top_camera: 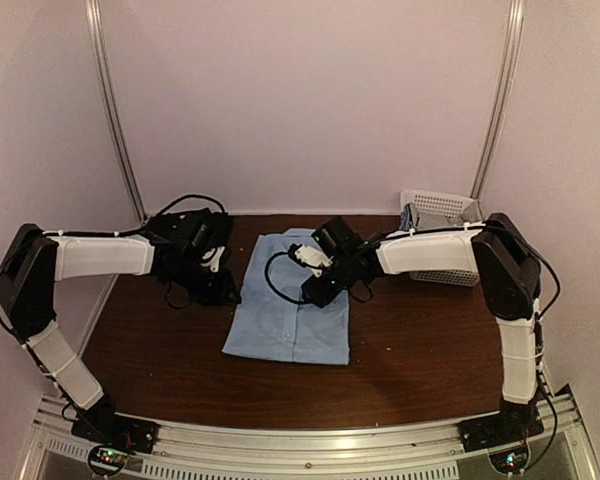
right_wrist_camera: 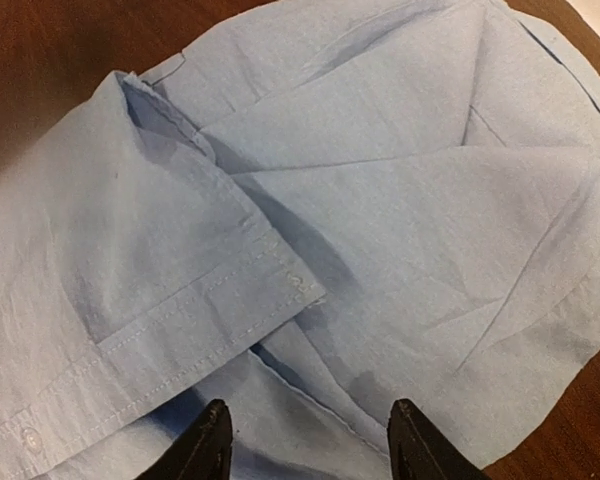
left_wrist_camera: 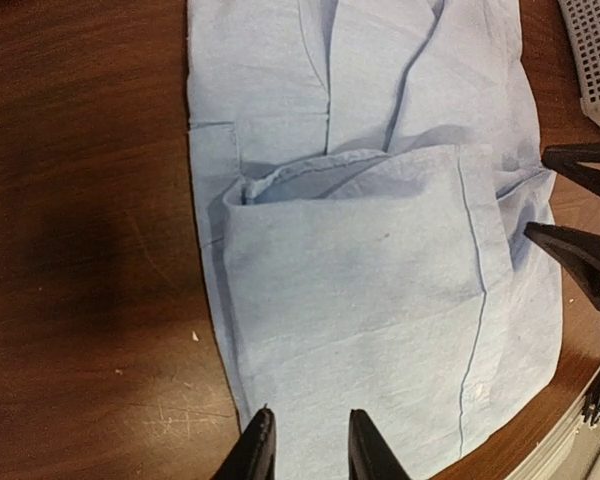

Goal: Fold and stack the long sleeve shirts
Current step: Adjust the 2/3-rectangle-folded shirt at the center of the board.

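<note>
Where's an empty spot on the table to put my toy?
Bare table lies right of the shirt, in front of the basket, and along the near edge. The middle is all shirt, and the left gripper crowds its left side.

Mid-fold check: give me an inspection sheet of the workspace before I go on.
Surface: brown wood table, scuffed, a few white specks.
Job's things: blue shirt lies flat mid-table, one part folded over; black shirt to its left.
Clutter: white basket at the far right corner, contents unclear.
Grippers: left gripper narrowly open over the shirt's edge, empty; right gripper half open over the shirt, empty.
Cables: black cable loops from the right wrist over the shirt.
Surroundings: white walls, metal poles.
</note>
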`<move>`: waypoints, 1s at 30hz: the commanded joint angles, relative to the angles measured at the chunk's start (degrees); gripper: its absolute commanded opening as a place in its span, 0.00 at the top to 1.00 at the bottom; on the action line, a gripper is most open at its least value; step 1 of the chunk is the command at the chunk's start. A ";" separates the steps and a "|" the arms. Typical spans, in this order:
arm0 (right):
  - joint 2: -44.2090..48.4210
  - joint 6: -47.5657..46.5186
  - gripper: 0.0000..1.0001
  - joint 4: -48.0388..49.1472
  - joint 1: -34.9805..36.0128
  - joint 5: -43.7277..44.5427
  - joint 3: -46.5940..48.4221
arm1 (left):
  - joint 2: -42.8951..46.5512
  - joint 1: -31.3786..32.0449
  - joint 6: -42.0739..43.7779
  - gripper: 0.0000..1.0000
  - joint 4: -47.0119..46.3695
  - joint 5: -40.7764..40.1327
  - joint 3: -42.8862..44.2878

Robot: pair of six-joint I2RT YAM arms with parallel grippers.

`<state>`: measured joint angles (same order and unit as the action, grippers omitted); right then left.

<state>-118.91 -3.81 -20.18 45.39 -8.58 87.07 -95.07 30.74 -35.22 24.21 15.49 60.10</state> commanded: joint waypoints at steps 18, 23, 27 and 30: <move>-4.28 -4.25 0.83 -3.08 0.03 -1.40 4.18 | 6.60 -0.16 -0.67 0.74 -0.03 2.40 -7.92; -4.17 -4.11 0.98 -3.11 0.05 -0.08 4.17 | 7.77 -0.16 -1.06 0.74 -0.03 2.87 -9.39; -3.45 -2.82 1.00 -1.80 -0.18 2.62 4.21 | 8.40 -0.01 -1.16 0.74 -0.03 3.40 -10.37; -2.92 -1.50 1.00 -0.38 -0.52 4.71 4.32 | 8.70 0.65 -1.39 0.74 -0.04 3.53 -11.12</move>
<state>-122.74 -7.11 -22.55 45.39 -8.01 89.82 -87.90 30.79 -36.03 24.64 18.04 50.26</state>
